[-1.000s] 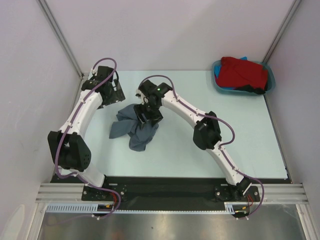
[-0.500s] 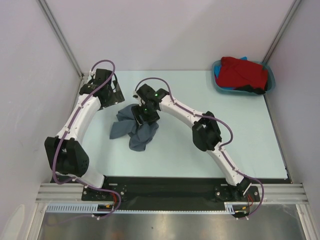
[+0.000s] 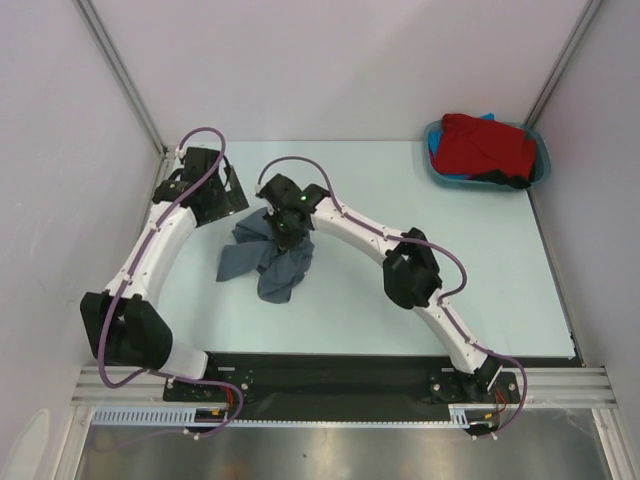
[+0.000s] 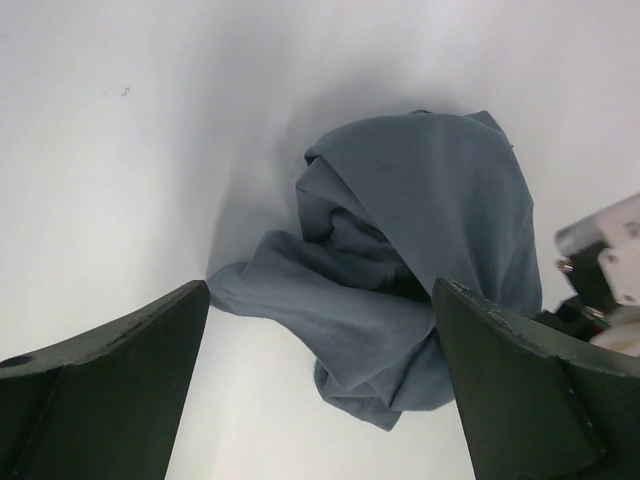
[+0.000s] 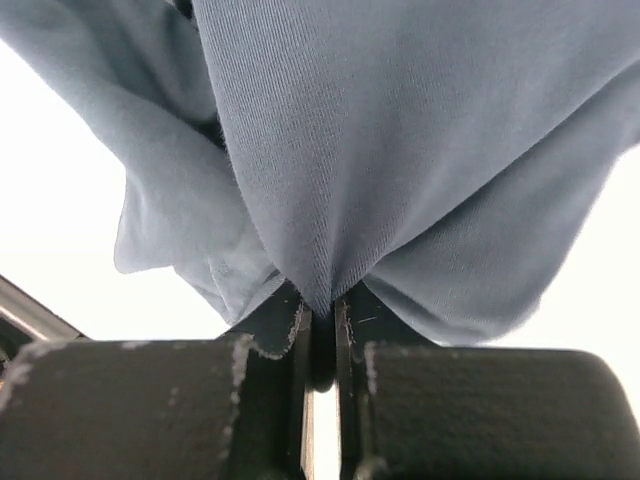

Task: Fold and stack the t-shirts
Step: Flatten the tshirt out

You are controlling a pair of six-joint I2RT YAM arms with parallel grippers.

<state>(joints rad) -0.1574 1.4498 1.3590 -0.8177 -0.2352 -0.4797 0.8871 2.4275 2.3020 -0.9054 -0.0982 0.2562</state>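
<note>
Right gripper [image 5: 320, 322] pinches a fold of the crumpled grey t-shirt [image 3: 268, 268] on the table [image 3: 480, 260], left gripper [image 4: 320, 290] hangs wide open near it, and the red t-shirt [image 3: 488, 145] lies in the teal tub [image 3: 436, 165] at the far right corner.

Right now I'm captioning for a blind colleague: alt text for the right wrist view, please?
The right gripper has its fingers shut on a fold of the slate-grey t-shirt; crumpled cloth fills most of the frame.
</note>
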